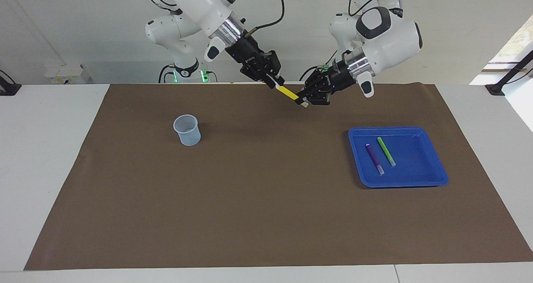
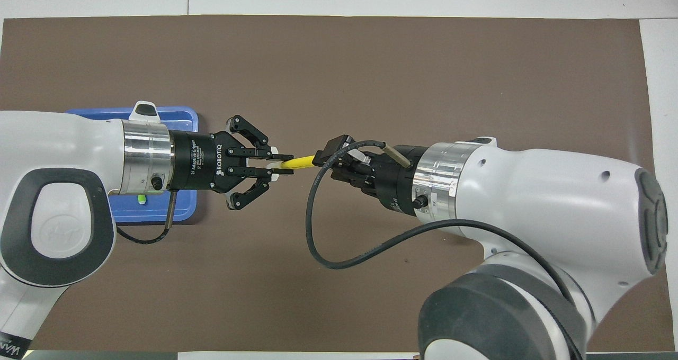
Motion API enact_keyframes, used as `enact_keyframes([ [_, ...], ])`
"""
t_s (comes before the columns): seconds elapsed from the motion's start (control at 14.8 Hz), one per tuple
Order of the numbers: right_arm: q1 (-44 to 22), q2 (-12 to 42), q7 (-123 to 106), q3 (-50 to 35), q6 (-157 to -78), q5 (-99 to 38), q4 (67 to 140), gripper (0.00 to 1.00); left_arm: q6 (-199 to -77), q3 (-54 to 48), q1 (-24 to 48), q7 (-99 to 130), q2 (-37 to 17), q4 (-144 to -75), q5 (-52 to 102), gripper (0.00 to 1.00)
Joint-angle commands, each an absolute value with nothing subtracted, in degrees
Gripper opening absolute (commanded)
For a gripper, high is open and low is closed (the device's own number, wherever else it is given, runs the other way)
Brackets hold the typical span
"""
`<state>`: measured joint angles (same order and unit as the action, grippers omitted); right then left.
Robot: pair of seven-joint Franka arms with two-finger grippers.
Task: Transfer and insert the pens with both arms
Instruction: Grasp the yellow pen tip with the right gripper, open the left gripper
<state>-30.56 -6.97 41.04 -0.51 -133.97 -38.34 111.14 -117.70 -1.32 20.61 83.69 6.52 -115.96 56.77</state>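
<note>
Now we see, nearest the robots, the left gripper [image 1: 302,101] clenched on the yellow pen [image 1: 287,92] above the mat [image 1: 266,216] | right gripper [image 1: 275,83] at its other end, jaws unreadable | farther out: cup [image 1: 187,129], tray [image 1: 433,179] with purple pen [image 1: 374,158] and green pen [image 1: 386,151].
</note>
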Motion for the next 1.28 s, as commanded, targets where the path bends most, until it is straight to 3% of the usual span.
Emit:
enact_keyframes([
  [0.0,-30.94,-7.12,40.69,-0.53,-136.05,-37.62,111.89,0.40,-119.00,-0.79,21.36,84.20,8.26,-117.86,58.10,0.00],
  [0.88,-30.76,-7.03,40.17,-0.53,-137.37,-37.62,112.06,0.36,-119.09,-0.79,21.36,84.20,8.26,-117.86,58.18,0.00],
  [1.21,-30.41,-7.03,39.99,-0.53,-137.46,-37.53,112.41,0.26,-119.18,-0.79,21.36,84.11,8.26,-117.86,58.36,0.00],
])
